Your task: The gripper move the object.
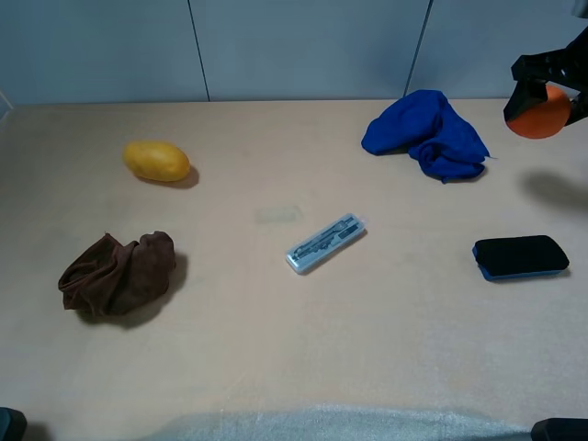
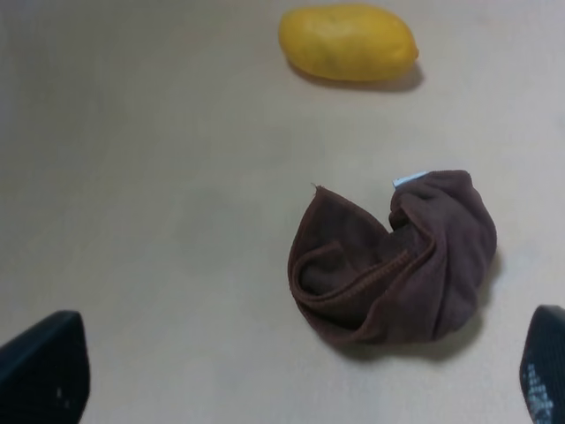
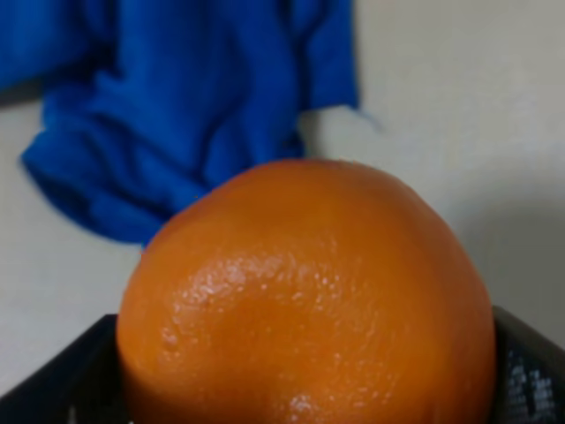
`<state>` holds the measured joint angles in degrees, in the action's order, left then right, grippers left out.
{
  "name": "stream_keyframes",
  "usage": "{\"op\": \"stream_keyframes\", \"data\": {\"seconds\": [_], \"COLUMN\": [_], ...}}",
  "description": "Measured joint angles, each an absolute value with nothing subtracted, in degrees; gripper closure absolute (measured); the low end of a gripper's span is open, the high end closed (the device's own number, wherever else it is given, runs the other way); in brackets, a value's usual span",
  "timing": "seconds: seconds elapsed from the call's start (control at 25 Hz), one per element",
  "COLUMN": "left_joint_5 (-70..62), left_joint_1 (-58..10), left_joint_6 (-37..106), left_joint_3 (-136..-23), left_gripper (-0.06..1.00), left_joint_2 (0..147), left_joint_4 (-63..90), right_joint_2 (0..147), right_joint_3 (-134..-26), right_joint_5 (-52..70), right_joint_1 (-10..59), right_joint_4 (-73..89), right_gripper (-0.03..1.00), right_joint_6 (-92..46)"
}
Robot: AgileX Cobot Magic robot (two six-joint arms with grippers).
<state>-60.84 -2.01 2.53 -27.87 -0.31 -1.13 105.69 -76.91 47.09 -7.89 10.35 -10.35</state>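
Pale beige table (image 1: 276, 349), matte and faintly mottled, filling most of the high view. Behind it, along the top of the frame, grey-blue wall panels (image 1: 303, 46) split by thin dark seams. On the surface: oval yellow fruit (image 1: 157, 161) at upper left; crumpled brown cloth (image 1: 118, 274) at lower left; clear plastic case (image 1: 326, 243) lying slantwise near the centre; bunched blue cloth (image 1: 427, 133) at upper right; black-and-blue eraser block (image 1: 520, 256) at right, below the blue cloth.

At the upper right edge of the high view, right gripper (image 1: 549, 96) clamped on the round orange fruit (image 1: 537, 119), dark fingers (image 3: 530, 371) pressed to both sides of it. Fruit held clear of the table, just right of the blue cloth, a soft shadow on the surface beneath. In the right wrist view, dimpled orange skin across most of the frame, blue cloth blurred beyond.

Left gripper (image 2: 291, 389) spread wide, only the two dark fingertips in sight at the lower corners of the left wrist view, gripping nothing. Brown cloth ahead of them, yellow fruit farther off.
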Motion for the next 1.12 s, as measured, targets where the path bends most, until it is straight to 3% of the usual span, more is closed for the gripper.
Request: {"op": "stream_keyframes", "data": {"seconds": [0.6, 1.12], "left_joint_5": [-60.84, -60.84], "left_joint_1": [-2.01, -2.01], "left_joint_6": [2.53, 2.53], "left_joint_3": [-27.87, -27.87], "left_gripper": [-0.05, -0.05], "left_joint_2": [-0.31, -0.31], "left_joint_4": [-1.13, -1.13], "right_joint_2": [118.39, 122.57], "right_joint_3": [-88.75, -89.36], "right_joint_5": [44.88, 39.1], "right_joint_1": [-10.16, -11.61], "right_joint_4": [9.69, 8.65], "right_gripper": [0.41, 0.41], "right_joint_6": [-10.35, -10.5]}}
